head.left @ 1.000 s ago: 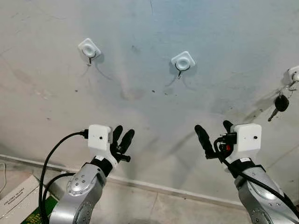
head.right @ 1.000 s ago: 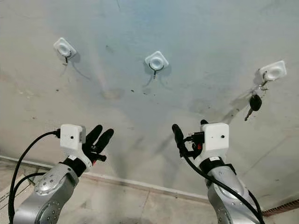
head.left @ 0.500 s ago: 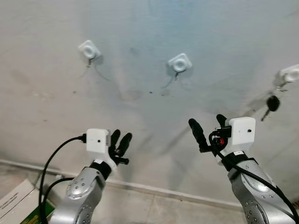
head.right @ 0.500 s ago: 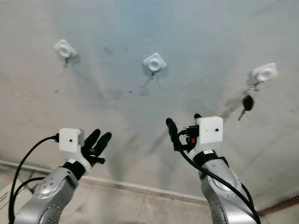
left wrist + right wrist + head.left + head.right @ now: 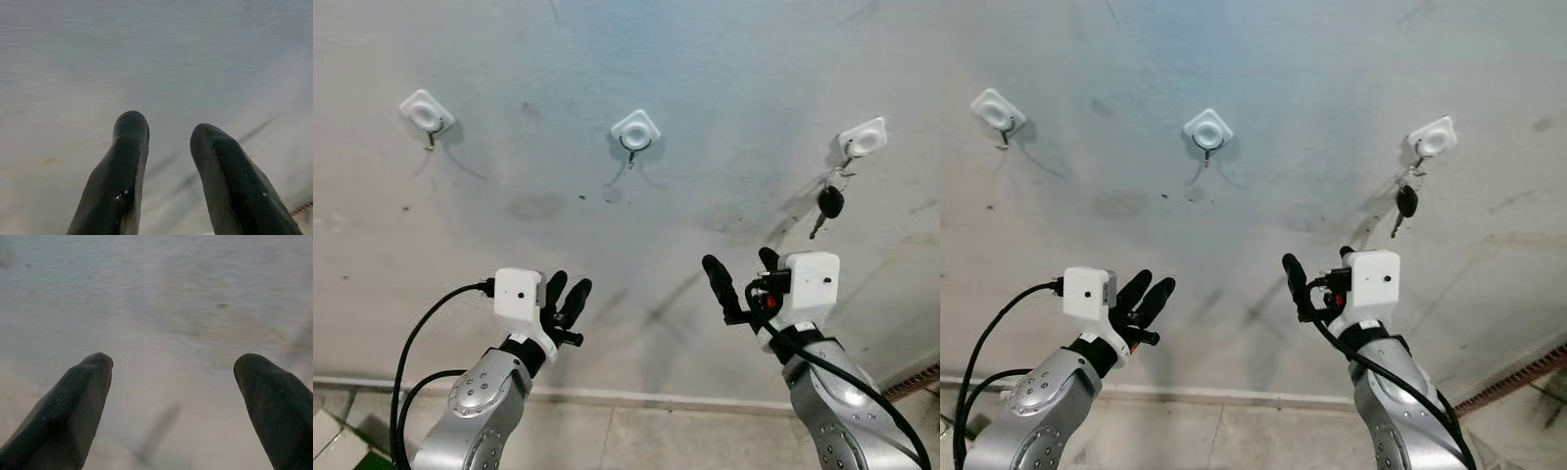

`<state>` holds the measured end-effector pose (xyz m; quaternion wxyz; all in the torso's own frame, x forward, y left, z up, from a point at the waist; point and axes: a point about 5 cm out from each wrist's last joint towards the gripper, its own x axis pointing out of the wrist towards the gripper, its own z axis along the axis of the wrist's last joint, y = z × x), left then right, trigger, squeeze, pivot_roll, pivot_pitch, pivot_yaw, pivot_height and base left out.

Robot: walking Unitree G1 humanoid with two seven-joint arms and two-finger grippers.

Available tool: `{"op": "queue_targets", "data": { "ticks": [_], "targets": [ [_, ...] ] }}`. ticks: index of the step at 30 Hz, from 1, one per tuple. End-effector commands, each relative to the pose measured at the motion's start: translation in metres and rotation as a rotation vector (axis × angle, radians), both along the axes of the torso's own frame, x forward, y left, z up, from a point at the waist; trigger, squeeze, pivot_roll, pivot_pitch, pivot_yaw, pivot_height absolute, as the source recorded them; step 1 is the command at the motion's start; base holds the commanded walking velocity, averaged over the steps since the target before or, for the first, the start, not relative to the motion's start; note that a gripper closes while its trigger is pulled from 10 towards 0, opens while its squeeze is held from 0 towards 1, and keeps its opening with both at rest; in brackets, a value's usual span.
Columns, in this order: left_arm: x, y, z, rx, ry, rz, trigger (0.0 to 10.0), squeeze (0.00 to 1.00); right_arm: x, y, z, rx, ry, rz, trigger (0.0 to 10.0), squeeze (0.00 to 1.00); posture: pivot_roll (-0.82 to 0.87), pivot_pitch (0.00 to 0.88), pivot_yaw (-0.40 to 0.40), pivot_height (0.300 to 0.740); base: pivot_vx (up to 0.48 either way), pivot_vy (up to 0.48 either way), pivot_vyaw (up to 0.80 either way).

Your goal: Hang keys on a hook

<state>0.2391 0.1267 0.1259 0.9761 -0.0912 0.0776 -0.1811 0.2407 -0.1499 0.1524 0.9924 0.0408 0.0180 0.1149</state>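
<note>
Two silver arms reach up toward a grey wall [image 5: 724, 88]. The left gripper [image 5: 566, 291] is low on the left, its two black fingers a little apart, holding nothing. In the left wrist view its fingertips [image 5: 131, 128] point at bare wall. The right gripper [image 5: 741, 271] is low on the right, and its fingers are spread wide with nothing between them. It is below the keys and apart from them.

Farther up, three white hooks sit in a row on the wall. The left hook [image 5: 426, 111] and the middle hook [image 5: 635, 130] hold nothing. The right hook [image 5: 862, 140] holds the keys [image 5: 827, 203], which hang down from it with a black top.
</note>
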Motion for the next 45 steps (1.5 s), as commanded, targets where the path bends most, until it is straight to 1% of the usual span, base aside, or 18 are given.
{"op": "queue_targets", "data": {
  "ticks": [1,7,18,45],
  "targets": [
    [-0.0012,0.0005,0.0022,0.003,-0.002,-0.01,10.0,0.0,-0.0019,-0.0016,0.0004,-0.004,-0.004,-0.012,10.0,0.0,-0.05,0.087,0.003,0.74,0.0,0.0,0.0],
    [-0.0015,0.0004,0.0021,0.004,0.004,-0.017,10.0,0.0,-0.0023,-0.0024,-0.0004,-0.004,-0.001,-0.015,10.0,0.0,-0.05,0.087,0.003,0.74,0.0,0.0,0.0],
    [-0.0022,-0.001,0.0022,0.0,0.009,-0.02,10.0,0.0,-0.0017,-0.0017,-0.001,-0.009,0.002,-0.008,10.0,0.0,-0.05,0.094,-0.003,0.74,-0.253,0.0,0.0],
    [-0.001,-0.0034,0.0012,-0.001,0.01,-0.027,10.0,0.0,-0.0009,-0.0018,-0.0017,-0.013,0.002,0.0,10.0,0.0,-0.06,0.077,-0.007,0.74,-0.266,0.0,0.0]
  ]
}}
